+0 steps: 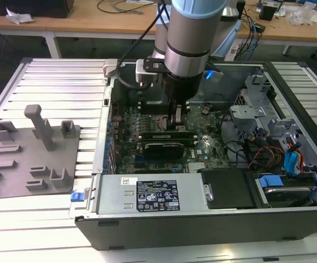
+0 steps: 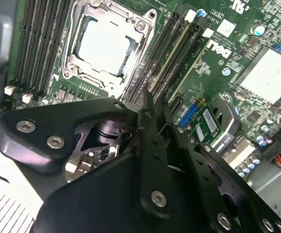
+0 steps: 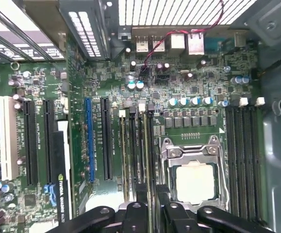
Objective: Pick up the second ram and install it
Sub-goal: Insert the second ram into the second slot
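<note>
The arm points straight down into the computer case (image 1: 289, 219). Its gripper (image 1: 177, 118) is slightly open around the second ram (image 3: 150, 160), which stands in a memory slot (image 3: 132, 150) beside the processor socket (image 2: 106, 46). The exterior view also shows the grey tray (image 1: 32, 159).

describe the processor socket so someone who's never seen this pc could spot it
Look inside the open computer case, at the green motherboard on its floor. The processor socket sits between two banks of long black memory slots. Unlike those narrow slots, it is square, with a shiny metal frame around a pale centre.
</note>
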`<action>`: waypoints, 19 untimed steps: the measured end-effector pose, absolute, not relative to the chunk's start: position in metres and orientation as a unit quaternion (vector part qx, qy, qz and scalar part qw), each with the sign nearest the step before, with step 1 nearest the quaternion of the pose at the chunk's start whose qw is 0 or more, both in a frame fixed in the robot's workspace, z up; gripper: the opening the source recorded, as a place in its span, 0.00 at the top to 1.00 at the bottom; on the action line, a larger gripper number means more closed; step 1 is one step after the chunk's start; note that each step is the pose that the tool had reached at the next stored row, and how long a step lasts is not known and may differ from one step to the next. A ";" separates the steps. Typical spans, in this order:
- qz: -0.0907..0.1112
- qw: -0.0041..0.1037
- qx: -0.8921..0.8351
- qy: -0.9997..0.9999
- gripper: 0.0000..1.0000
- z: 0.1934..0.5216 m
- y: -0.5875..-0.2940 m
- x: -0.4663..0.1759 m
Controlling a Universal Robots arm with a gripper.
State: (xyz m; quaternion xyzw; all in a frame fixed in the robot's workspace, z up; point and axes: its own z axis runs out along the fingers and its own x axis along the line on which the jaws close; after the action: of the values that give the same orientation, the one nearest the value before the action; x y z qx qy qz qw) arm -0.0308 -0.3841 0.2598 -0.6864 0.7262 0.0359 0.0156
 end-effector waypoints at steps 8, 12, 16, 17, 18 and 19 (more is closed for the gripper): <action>0.035 0.014 -0.687 0.726 0.89 0.271 -0.382 -0.031; 0.035 0.014 -0.687 0.726 0.89 0.271 -0.382 -0.031; 0.035 0.014 -0.687 0.726 0.89 0.271 -0.382 -0.031; 0.035 0.014 -0.687 0.726 0.89 0.271 -0.382 -0.031; 0.035 0.014 -0.687 0.726 0.89 0.271 -0.382 -0.031; 0.035 0.014 -0.687 0.726 0.89 0.271 -0.382 -0.031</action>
State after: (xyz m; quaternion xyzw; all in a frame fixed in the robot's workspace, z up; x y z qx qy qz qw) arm -0.0308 -0.3819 0.2712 -0.6867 0.7260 0.0346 0.0144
